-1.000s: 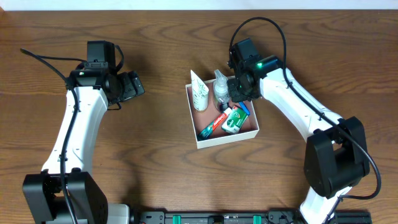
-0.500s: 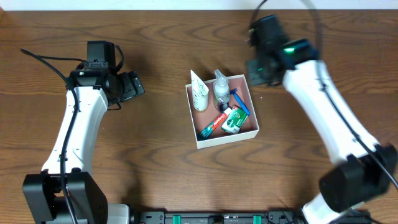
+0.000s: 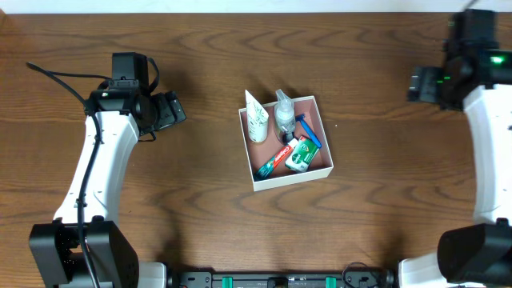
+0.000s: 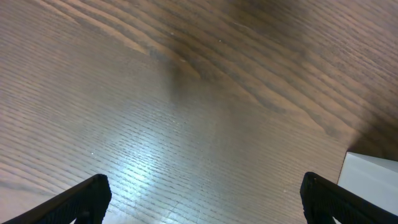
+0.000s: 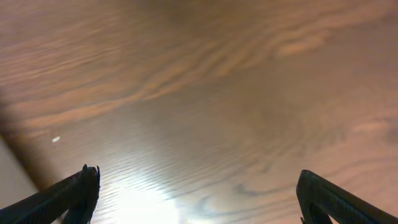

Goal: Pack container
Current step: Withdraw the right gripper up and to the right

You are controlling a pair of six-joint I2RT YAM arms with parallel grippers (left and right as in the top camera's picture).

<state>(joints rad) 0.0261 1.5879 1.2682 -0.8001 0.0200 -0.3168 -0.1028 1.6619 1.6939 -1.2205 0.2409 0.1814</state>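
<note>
The container [image 3: 324,170], a square shallow white-walled box with a pinkish inside, sits mid-table in the overhead view. In it lie a white tube [image 3: 256,120], a clear bottle [image 3: 285,112], a blue razor [image 3: 308,130], a red and green toothpaste tube [image 3: 273,161] and a green-and-white soap box [image 3: 302,154]. My left gripper [image 3: 178,110] hangs open to the container's left with nothing between its fingers; a corner of the container [image 4: 372,180] shows in its wrist view. My right gripper [image 3: 416,84] is open and empty at the far right, well away from the box.
Bare brown wood grain fills both wrist views, seen between the left fingertips [image 4: 87,196] and the right fingertips [image 5: 78,193]. A black cable [image 3: 60,80] runs from the left arm. The table's far edge [image 3: 240,11] lies along the top.
My right gripper has opened, left the blue razor in the container and swung away from the box to the far right. The left arm has not moved.
</note>
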